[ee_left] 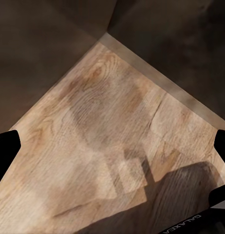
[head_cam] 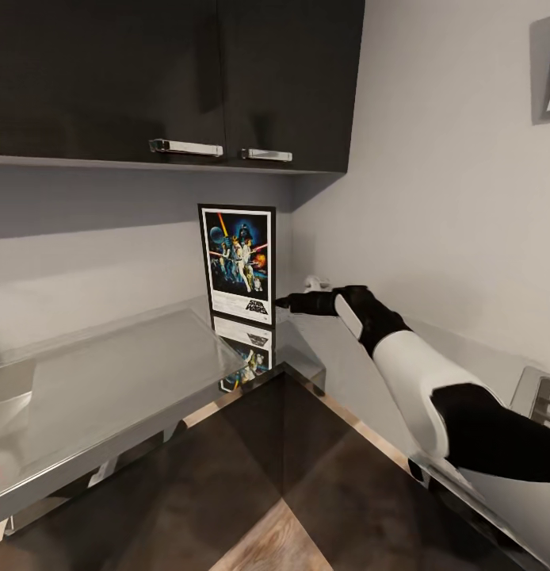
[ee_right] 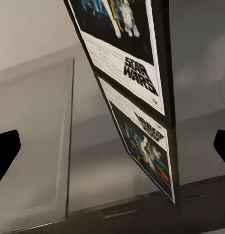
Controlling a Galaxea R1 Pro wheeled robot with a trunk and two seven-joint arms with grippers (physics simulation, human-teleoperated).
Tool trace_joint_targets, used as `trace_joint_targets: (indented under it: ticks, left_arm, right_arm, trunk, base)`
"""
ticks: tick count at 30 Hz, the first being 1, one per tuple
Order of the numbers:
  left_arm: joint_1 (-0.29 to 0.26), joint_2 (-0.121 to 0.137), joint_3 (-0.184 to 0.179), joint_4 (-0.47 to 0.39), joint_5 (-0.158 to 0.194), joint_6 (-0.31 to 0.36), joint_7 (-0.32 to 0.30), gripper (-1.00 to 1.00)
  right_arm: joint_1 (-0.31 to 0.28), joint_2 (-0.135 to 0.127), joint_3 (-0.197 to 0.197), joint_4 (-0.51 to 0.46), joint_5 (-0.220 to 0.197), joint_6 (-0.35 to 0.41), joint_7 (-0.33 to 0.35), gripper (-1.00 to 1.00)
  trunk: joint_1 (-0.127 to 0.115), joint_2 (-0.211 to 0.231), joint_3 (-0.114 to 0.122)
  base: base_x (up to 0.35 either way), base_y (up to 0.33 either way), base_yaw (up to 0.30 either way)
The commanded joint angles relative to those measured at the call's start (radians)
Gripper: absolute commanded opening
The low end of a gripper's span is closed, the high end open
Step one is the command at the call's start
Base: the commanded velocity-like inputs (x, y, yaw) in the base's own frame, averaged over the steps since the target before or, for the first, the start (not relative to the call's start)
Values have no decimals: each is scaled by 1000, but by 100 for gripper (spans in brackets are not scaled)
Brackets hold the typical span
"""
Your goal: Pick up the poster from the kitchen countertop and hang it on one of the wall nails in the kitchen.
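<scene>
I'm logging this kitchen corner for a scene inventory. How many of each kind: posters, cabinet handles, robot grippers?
Posters: 1, the poster standing upright on the kitchen countertop
Cabinet handles: 2, one handle, another
Robot grippers: 2, right gripper, left gripper
Total: 5

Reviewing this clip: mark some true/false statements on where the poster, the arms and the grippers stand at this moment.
1. The poster stands upright on the kitchen countertop, in the corner. True.
2. The right gripper is shut on the poster. False: its fingers are spread apart, and it sits just beside the frame's lower edge.
3. The countertop mirrors the poster. True.
4. The left wrist camera faces the poster. False: it faces the wooden floor.
5. The poster hangs on a nail. False: it rests on the countertop.
</scene>
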Motion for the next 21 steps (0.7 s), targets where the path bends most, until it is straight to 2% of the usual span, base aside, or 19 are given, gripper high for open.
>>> trace_joint_targets:
  ticks: [1, 7, 13, 19, 21]
  left_arm:
    - [0, -1, 4, -1, -5, -3, -5, 100]
    - [0, -1, 3, -1, -5, -3, -5, 100]
    - [0, -1, 3, -1, -5, -3, -5, 100]
    - [0, -1, 3, -1, -5, -2, -5, 100]
    - [3, -9, -2, 0, -7, -4, -7, 100]
  right_arm:
    - [-11, 2, 6, 10, -10, 1, -3, 100]
    - [-54, 10, 5, 40, -15, -19, -4, 100]
    - [-58, 10, 6, 41, -15, -84, -2, 100]
    - [-58, 10, 6, 41, -15, -99, -1, 100]
    - [-47, 22, 5, 30, -26, -87, -12, 100]
  trunk:
    - [0, -1, -1]
    - [0, -1, -1]
    - [0, -1, -1]
    - [0, -1, -1]
    - [0, -1, -1]
  base:
    - [0, 0, 0]
    - [45, 0, 0]
    - [127, 0, 0]
    - [174, 0, 0]
    - [0, 0, 0]
